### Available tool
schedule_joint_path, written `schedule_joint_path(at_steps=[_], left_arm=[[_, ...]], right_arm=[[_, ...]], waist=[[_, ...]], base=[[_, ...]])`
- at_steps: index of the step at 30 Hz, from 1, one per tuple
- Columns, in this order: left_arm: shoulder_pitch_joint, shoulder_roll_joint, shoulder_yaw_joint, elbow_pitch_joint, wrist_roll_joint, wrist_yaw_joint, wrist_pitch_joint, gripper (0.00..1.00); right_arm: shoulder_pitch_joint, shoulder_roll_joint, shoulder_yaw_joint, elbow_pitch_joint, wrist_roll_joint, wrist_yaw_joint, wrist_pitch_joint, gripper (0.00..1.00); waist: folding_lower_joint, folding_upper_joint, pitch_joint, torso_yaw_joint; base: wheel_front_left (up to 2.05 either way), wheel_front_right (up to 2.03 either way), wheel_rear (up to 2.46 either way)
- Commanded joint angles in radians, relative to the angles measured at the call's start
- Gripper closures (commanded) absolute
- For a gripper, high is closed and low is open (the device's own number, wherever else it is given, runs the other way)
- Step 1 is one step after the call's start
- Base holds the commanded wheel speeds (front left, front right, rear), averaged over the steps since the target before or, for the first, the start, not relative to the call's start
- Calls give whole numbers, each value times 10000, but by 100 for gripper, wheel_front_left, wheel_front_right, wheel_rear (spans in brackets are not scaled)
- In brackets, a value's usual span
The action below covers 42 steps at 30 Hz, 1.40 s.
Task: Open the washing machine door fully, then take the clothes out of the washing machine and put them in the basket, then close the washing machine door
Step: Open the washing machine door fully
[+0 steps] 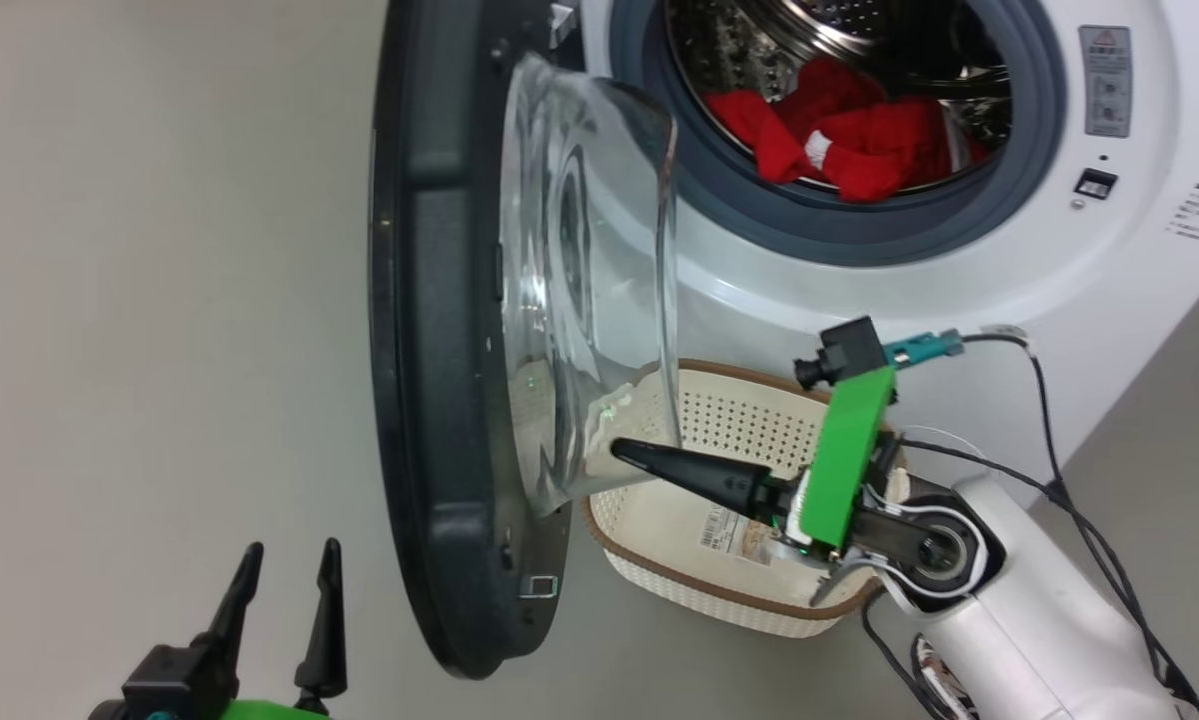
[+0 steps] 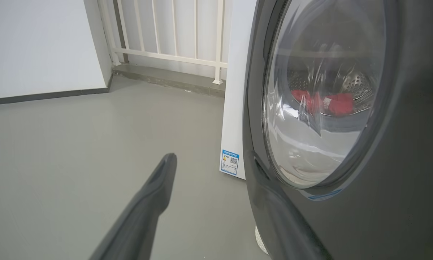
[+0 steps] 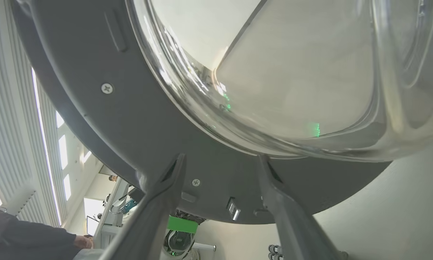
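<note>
The washing machine (image 1: 959, 280) has its door (image 1: 439, 330) swung out, seen edge-on with the clear glass bowl (image 1: 589, 280) facing the drum. Red clothes (image 1: 849, 140) with white trim lie in the steel drum, and show through the glass (image 2: 332, 103). The basket (image 1: 739, 412) stands on the floor below the opening, its paper label visible inside. My right gripper (image 1: 627, 452) is over the basket and points at the lower rim of the glass bowl. In its wrist view it (image 3: 221, 162) is open and holds nothing. My left gripper (image 1: 284, 590) is open outside the door, close to the door's black outer face (image 2: 400, 202).
Grey floor spreads left of the door. A white railing (image 2: 173, 54) and a wall stand beyond the machine's side, which carries a blue label (image 2: 230, 162). Cables (image 1: 1049, 440) hang by my right forearm. A person's dark sleeve (image 3: 21, 238) shows beyond the door.
</note>
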Motion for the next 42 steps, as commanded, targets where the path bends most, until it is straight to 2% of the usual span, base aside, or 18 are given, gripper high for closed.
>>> schedule_joint_path(at_steps=[1,11,20,24,36,39,42], left_arm=[[-277,166,424,-172,98,-79,-82,0],[-175,166,713,-136,194,-143,-82,0],[-153,166,877,-125,207,-186,-82,0],[-152,166,932,-95,215,-200,-82,0],[-141,166,1080,13,222,-232,-82,0],[-118,166,1111,7,231,-235,-82,0],[-89,166,1131,-10,246,-238,-82,0]], right_arm=[[134,-44,105,-309,-260,17,-221,0],[781,-1199,484,-265,-969,17,-1417,0],[1097,-2311,1327,-44,-1974,17,-3340,0],[1041,-2755,1918,155,-2751,17,-4739,0],[596,-3241,3949,985,-4206,17,-8891,0],[508,-3225,3966,1275,-4713,17,-9235,0],[629,-3053,2973,1157,-5566,17,-9272,0]], waist=[[0,0,-74,-196],[0,0,-205,-582],[0,0,-223,-794],[0,0,-241,-825],[0,0,-347,-845],[0,0,-377,-851],[0,0,-376,-864]], base=[[0,0,0],[0,0,0],[0,0,0],[0,0,0],[0,0,0],[0,0,0],[0,0,0]])
